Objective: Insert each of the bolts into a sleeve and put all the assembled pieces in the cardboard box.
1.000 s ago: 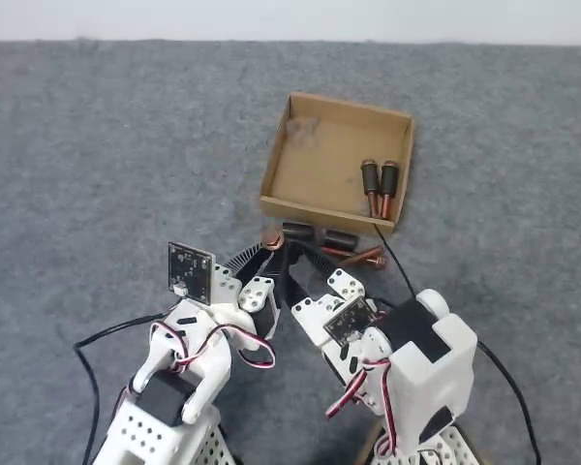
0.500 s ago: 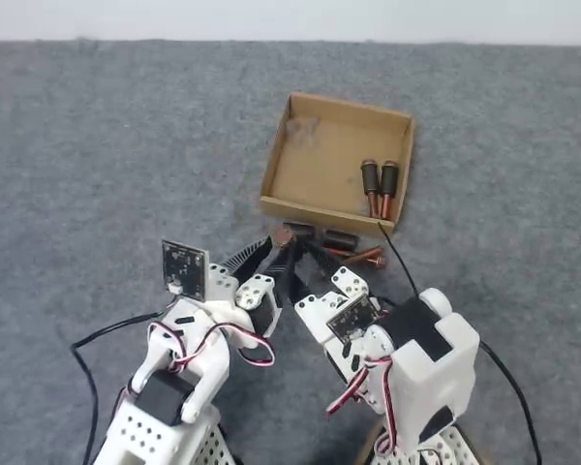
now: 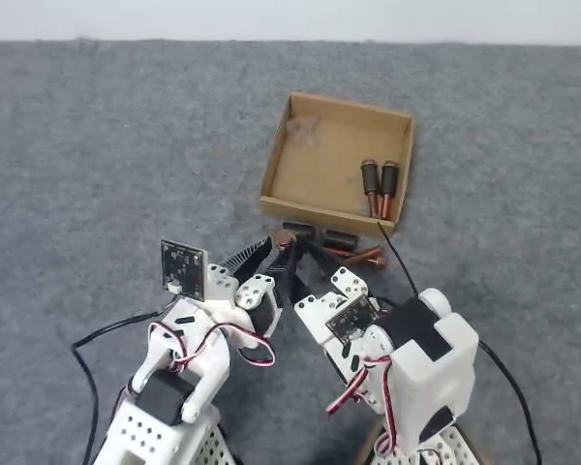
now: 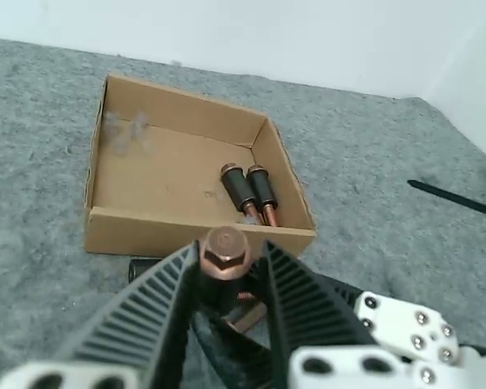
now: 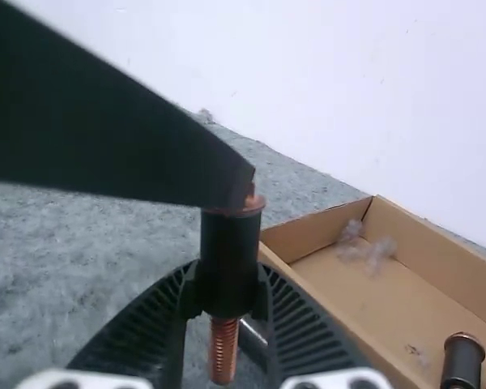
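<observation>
My left gripper point(image 4: 228, 250) is part open around the copper hex head of a bolt point(image 4: 225, 253). That bolt passes through a black sleeve point(image 5: 227, 255), and its thread point(image 5: 222, 352) sticks out of the far end. My right gripper point(image 5: 227, 284) is shut on this sleeve. In the high view both grippers meet just in front of the cardboard box point(image 3: 281, 160), with the bolt head point(image 3: 284, 237) between them. Two assembled pieces point(image 3: 379, 185) lie side by side in the box. Near its front wall on the carpet lie two loose sleeves point(image 3: 340, 238) and two bolts point(image 3: 364, 257).
Grey carpet covers the table, with free room left of and behind the box. A tuft of fluff point(image 4: 123, 131) lies in the box's far corner. A black cable point(image 3: 395, 254) runs from the right arm past the box's corner.
My left gripper has opened a little around the bolt head. The right arm has barely moved.
</observation>
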`<act>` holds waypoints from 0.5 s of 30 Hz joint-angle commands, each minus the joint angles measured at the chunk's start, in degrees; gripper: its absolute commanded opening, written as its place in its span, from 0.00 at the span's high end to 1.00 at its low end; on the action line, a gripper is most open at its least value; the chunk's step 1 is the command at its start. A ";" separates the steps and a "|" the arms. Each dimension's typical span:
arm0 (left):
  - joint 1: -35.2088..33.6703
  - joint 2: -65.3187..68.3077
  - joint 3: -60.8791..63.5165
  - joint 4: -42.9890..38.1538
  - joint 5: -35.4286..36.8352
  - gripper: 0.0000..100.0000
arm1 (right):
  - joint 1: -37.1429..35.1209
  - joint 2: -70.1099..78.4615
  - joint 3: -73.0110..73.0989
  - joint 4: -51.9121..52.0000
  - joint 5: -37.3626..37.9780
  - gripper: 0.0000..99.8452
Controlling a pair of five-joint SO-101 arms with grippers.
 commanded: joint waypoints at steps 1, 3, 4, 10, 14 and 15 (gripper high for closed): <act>-0.44 -1.49 -2.15 -1.49 0.70 0.89 | 1.10 -0.66 -1.32 -1.89 0.18 0.99; -1.14 -1.49 -3.65 -1.49 0.79 0.89 | 1.19 -0.57 -1.85 -1.63 0.18 0.99; -2.02 -1.49 -4.44 -1.49 0.79 0.89 | 1.27 -0.57 -1.93 -1.63 0.18 0.99; -10.37 -1.49 -5.32 -1.49 0.70 0.89 | 2.33 -0.57 -2.02 -1.63 0.18 0.99; -13.71 -1.49 -5.05 -1.41 0.70 0.89 | 2.68 -0.48 -2.02 -1.54 0.18 0.99; -14.15 -1.49 -4.44 -1.32 0.70 0.89 | 2.68 -0.48 -1.93 -1.54 0.18 0.99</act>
